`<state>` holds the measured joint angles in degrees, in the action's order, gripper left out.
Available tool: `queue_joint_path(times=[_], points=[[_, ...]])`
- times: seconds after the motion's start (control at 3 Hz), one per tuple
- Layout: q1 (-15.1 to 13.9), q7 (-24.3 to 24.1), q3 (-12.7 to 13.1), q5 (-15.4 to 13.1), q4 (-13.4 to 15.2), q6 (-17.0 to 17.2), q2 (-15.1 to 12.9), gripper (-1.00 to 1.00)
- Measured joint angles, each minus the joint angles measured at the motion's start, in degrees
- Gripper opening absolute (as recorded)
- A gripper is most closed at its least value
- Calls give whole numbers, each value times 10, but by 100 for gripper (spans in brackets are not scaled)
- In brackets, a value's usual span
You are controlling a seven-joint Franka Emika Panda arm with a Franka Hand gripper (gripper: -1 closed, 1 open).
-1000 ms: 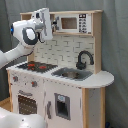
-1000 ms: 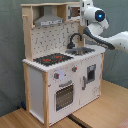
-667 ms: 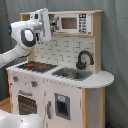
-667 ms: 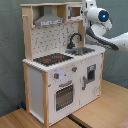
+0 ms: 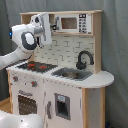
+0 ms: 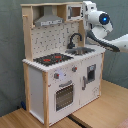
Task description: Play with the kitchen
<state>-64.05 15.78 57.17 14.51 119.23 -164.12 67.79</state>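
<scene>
The kitchen (image 5: pixel 70 87) (image 6: pixel 37 85) is a white and light-wood toy set, seen in both exterior views. Its black-red stovetop (image 5: pixel 35 66) (image 6: pixel 52 59) lies beside the sink (image 5: pixel 72 74) (image 6: pixel 82 50) with a black faucet (image 5: pixel 84 57) (image 6: pixel 75 39). The oven door (image 5: pixel 25 104) (image 6: pixel 64 95) is closed. A grey hood (image 6: pixel 48 19) hangs under the upper shelf. My gripper (image 5: pixel 46 27) (image 6: pixel 87 9) is raised at the top of the kitchen, at the shelf's end above the countertop, holding nothing that I can see.
A grey curtain stands behind the kitchen. The kitchen rests on a wooden floor (image 6: pixel 100 112). A toy microwave panel (image 5: pixel 75 22) fills only the right part of the upper shelf. A white rounded part of the robot (image 5: pixel 20 121) shows at the first exterior view's lower left.
The arm has shifted slightly down. Nothing on the kitchen has moved.
</scene>
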Motion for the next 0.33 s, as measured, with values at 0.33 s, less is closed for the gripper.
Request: queue_joint_path(times=[0.33], points=[[-4,19,-13,0,0,-20,0,100]])
